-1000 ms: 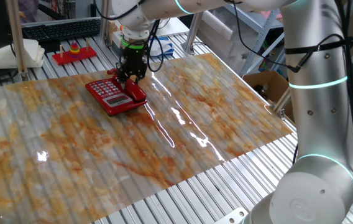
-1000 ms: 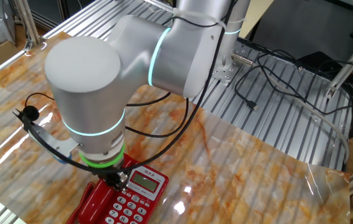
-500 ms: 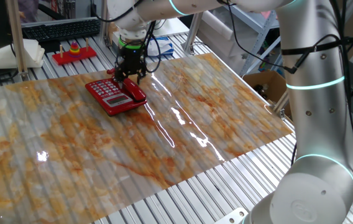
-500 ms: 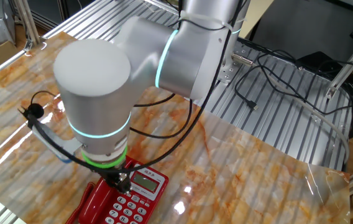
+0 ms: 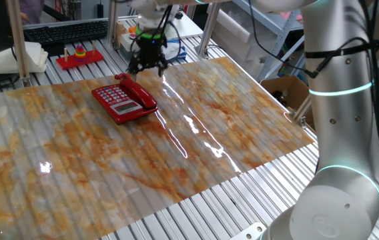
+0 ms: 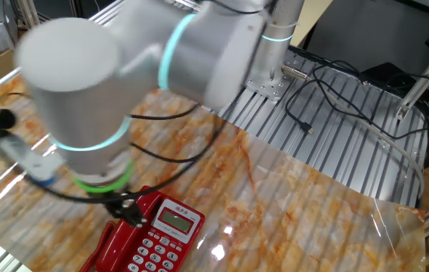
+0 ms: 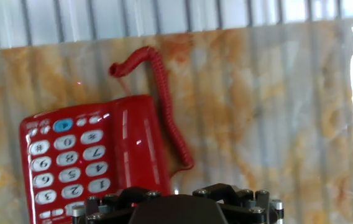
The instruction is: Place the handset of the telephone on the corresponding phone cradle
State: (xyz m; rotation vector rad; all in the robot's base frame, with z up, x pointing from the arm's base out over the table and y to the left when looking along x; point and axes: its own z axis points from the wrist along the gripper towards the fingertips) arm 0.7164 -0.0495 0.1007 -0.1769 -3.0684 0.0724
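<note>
The red telephone (image 5: 116, 101) lies on the marbled sheet with its pale keypad (image 7: 64, 163) facing up. The glossy red handset (image 5: 143, 94) rests along the base's right side, over the phone cradle, which it hides. In the hand view the handset (image 7: 137, 144) lies next to the keys, and its coiled cord (image 7: 164, 109) loops off beyond the base. My gripper (image 5: 149, 65) hangs a little above and behind the telephone, fingers spread and nothing between them. In the other fixed view the blurred arm covers the upper left of the scene, with the telephone (image 6: 171, 227) below it.
A red tray with coloured stacking rings (image 5: 79, 56) and a black keyboard (image 5: 66, 30) sit behind the sheet. A cardboard box (image 5: 284, 91) stands off the right edge. Black cables (image 6: 335, 87) lie on the slatted metal table (image 5: 196, 207).
The gripper opened off the handset and rose up and back, away from the telephone. The handset stays lying on the base.
</note>
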